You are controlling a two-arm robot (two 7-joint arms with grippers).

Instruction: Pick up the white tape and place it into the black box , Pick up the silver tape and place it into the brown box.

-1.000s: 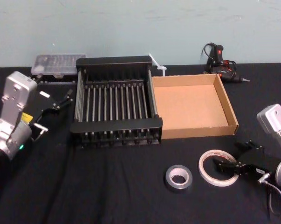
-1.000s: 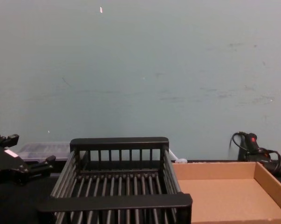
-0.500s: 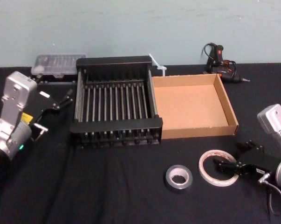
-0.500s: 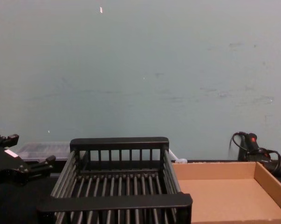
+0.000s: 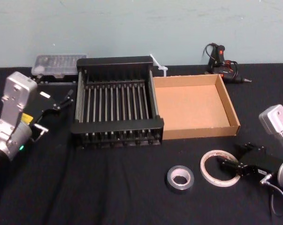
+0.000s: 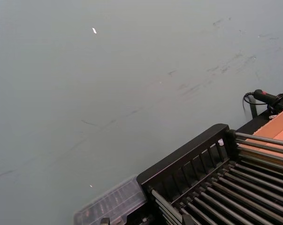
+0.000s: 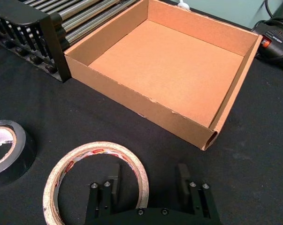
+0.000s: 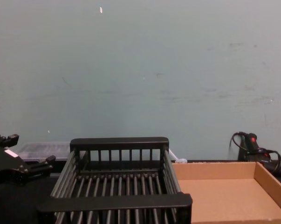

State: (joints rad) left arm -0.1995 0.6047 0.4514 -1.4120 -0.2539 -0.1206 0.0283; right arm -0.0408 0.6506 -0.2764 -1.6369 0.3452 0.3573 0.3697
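Note:
The white tape (image 5: 211,174) lies flat on the black cloth at the front right, its inner face printed in red (image 7: 95,149). My right gripper (image 5: 235,157) (image 7: 149,176) is open and low over the tape's right side. One finger stands inside the ring and the other outside it, so the jaws straddle the ring's wall. The silver tape (image 5: 180,179) (image 7: 5,147) rests just left of the white tape. Behind them stand the black box (image 5: 117,124) (image 8: 117,203) and the brown box (image 5: 200,132) (image 7: 136,101) side by side, with nothing in them. My left gripper (image 5: 54,115) (image 8: 26,151) hovers open, left of the black box.
A clear plastic case (image 5: 57,63) (image 6: 113,204) sits behind the black box's left corner. A glue gun with its cord (image 5: 221,61) (image 8: 252,144) lies behind the brown box. A white cable tie (image 5: 159,65) sticks up between the boxes. Black cloth covers the table.

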